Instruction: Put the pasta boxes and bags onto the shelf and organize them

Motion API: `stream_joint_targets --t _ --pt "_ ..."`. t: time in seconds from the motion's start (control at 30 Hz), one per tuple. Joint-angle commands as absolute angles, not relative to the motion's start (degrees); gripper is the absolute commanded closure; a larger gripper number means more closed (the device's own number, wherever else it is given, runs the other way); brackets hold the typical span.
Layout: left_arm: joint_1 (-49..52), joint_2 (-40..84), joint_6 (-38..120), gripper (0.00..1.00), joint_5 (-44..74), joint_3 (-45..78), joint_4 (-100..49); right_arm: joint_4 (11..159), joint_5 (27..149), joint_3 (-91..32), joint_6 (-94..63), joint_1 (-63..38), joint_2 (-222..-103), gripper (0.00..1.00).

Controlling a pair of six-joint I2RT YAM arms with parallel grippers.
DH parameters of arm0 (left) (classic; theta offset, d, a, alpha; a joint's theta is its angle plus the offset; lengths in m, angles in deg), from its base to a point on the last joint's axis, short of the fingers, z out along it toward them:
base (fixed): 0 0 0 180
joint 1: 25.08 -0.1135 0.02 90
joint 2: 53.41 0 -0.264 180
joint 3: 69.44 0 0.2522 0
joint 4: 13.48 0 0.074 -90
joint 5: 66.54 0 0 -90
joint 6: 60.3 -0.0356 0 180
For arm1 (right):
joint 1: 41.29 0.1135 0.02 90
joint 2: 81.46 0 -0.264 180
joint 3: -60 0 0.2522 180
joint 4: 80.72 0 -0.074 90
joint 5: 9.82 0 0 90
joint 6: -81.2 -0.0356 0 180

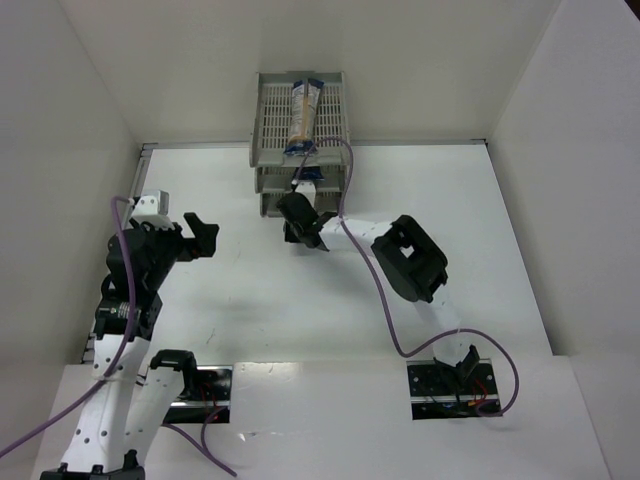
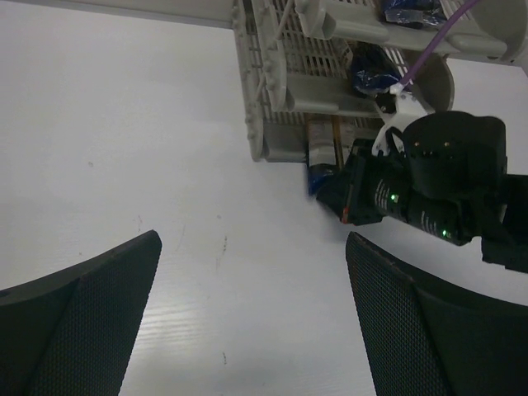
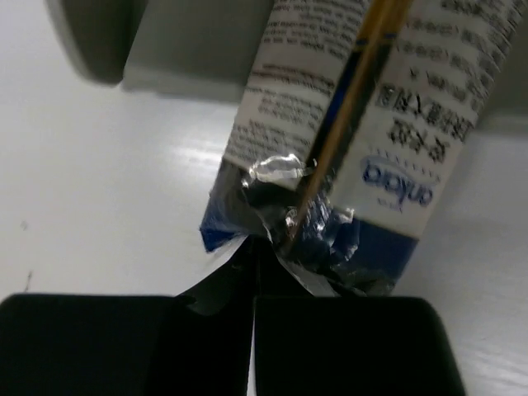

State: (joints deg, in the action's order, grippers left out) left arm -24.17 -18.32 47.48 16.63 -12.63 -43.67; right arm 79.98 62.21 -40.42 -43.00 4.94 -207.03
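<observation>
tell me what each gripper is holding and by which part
The right gripper pinches a pasta pack by its crimped blue end. The left gripper is open and holds nothing.

White table (image 1: 250, 300) w/ white walls (image 1: 60, 100) on 3 sides, faint scuffs (image 2: 223, 243).

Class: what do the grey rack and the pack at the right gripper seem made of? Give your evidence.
Rack: likely moulded plastic, matt grey, slotted grid. Pack: probably thin printed film, glossy; its blue end crinkles with shiny highlights at the right gripper.
</observation>
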Motion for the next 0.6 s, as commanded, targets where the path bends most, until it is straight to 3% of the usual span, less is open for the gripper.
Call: stream_joint_targets --t 0.0,0.57 --pt "-24.8 -18.3 46.3 0.00 16.6 -13.1 -41.7 70.6 59.3 -43.9 -43.9 2.3 -210.0 1.00" --pt "-25.9 -18.3 46.3 0.00 16.6 -13.1 -41.2 74.4 45.0 -49.7 -35.1 1.7 -209.5 1.00"
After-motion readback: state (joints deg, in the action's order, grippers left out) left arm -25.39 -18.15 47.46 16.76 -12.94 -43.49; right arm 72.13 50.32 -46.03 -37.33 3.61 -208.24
